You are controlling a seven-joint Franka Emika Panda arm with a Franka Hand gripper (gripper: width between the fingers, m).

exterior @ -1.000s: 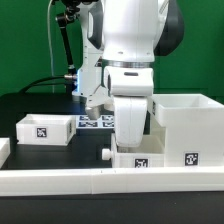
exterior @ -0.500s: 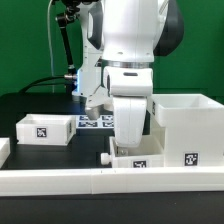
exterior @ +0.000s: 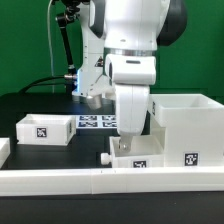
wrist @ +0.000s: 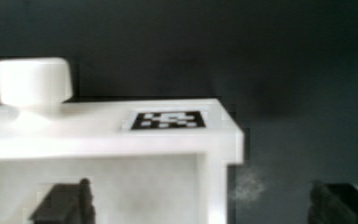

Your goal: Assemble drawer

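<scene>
A low white drawer tray (exterior: 140, 160) with a square tag lies by the front rail, against the taller white box (exterior: 185, 122). A small white knob (exterior: 107, 155) sticks out of its side towards the exterior view's left. My gripper (exterior: 125, 148) hangs right over this drawer, open. In the wrist view the drawer's wall (wrist: 105, 135) carries a tag (wrist: 169, 120) and a white knob (wrist: 30, 85). My gripper (wrist: 202, 203) straddles the side wall: one fingertip (wrist: 60, 203) is over the white inside, the other is over the black table. Nothing is gripped.
A second small white tray-box (exterior: 45, 130) with a tag stands at the exterior view's left. The marker board (exterior: 98, 122) lies behind the arm. Long white rails (exterior: 90, 182) edge the table's front. Cables and a stand rise at the back.
The arm's wrist has risen a little above the drawer. The drawer has slid slightly to the exterior view's left; the other parts have not moved.
</scene>
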